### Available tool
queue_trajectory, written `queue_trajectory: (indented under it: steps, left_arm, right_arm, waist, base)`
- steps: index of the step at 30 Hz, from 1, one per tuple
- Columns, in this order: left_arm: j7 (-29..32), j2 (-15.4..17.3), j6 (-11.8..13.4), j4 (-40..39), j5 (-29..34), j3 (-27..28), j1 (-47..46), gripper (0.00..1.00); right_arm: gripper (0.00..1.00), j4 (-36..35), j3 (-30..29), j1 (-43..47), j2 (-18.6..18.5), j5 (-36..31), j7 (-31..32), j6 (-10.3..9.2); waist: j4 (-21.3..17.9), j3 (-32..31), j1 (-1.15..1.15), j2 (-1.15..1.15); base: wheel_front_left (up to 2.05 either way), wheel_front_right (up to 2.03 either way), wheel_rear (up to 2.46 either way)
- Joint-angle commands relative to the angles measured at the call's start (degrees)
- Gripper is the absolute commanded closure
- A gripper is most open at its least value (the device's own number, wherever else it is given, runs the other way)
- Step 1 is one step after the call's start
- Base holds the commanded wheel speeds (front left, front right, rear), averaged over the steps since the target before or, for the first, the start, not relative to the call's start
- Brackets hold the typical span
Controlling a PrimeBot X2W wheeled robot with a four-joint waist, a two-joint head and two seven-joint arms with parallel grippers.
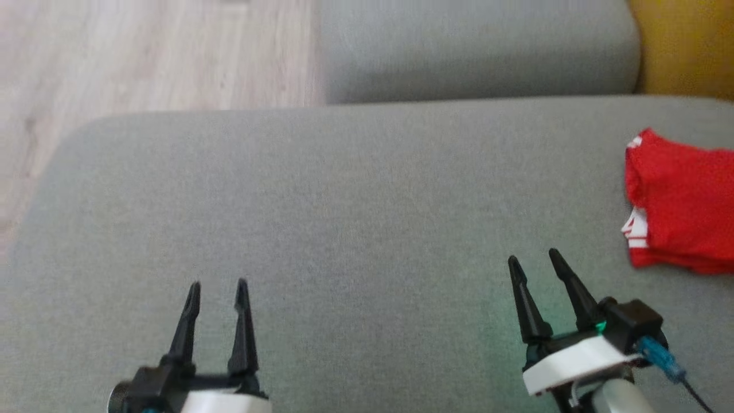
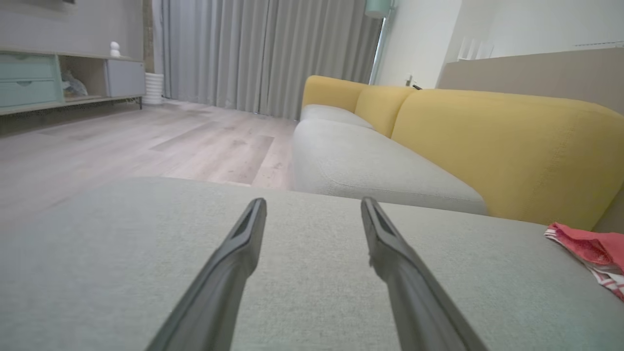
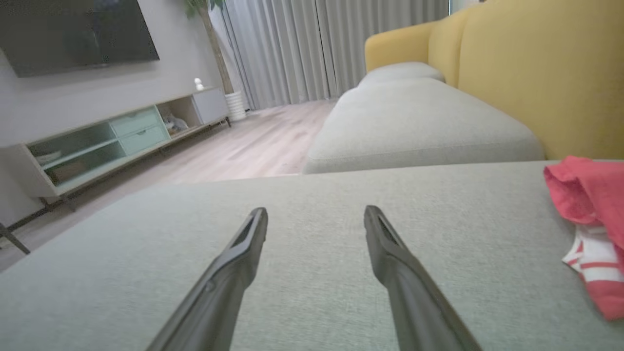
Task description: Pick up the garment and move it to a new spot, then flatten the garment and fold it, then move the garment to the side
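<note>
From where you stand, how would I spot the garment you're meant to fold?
Find the grey cushion before the yellow sofa back. Near its right edge lies the garment, folded in a heap. It is the one bright red thing there, with white-striped trim.

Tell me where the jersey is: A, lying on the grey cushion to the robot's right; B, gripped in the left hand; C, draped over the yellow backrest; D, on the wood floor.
A: the jersey lies on the cushion, off to the right of the right hand, which is open and empty, as is the left hand.
</note>
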Motion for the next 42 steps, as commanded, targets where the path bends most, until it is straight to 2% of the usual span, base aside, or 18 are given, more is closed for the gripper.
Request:
queue_trajectory:
  steps: [1, 11, 25, 26, 31, 42]
  left_arm:
    - [-0.29, -0.07, 0.39, -2.21, 0.35, 2.33, -1.31, 0.0]
    - [-0.29, -0.07, 1.58, -2.25, 1.68, 4.08, 2.58, 0.0]
    - [-0.29, -0.07, 0.97, 2.26, 2.02, 3.33, 3.05, 0.0]
    - [0.01, 0.08, 0.88, 4.01, 1.94, 1.82, 4.76, 1.0]
    - [0.06, 0.04, 0.86, 8.35, 1.78, 1.84, 6.23, 1.0]
    - [1.74, 0.05, 0.1, 8.33, -4.57, 3.09, 4.81, 1.0]
  right_arm:
    - [0.0, -2.88, 1.0, -1.18, 0.14, -0.12, -0.75, -0.04]
    - [0.0, -4.57, -0.24, 4.32, 1.88, -1.66, -0.78, -0.04]
    - [0.0, -4.1, -0.34, 5.58, 2.09, 0.54, -0.78, -0.04]
    - [1.0, -2.39, -1.51, 6.84, 2.21, 0.24, -0.17, 0.0]
    - [1.0, 1.79, -1.3, 9.37, 2.21, 0.37, -0.03, 0.0]
    - [1.0, 1.35, -2.21, 8.26, 1.86, 7.01, 1.26, 0.0]
  waist:
    - [0.54, -2.67, 0.02, 0.0]
    - [-0.62, -5.26, 0.02, 0.0]
    - [-1.27, -7.8, 0.02, 0.0]
    - [-1.27, -7.8, 0.03, 0.0]
    - [-1.33, -7.86, 0.03, 0.0]
    - [-1.53, -7.23, 0.03, 0.0]
  base:
    - [0.0, 0.0, 0.0]
    - [0.0, 0.0, 0.0]
    - [0.0, 0.0, 0.0]
    - [0.0, 0.0, 0.0]
    - [0.0, 0.0, 0.0]
    - [0.0, 0.0, 0.0]
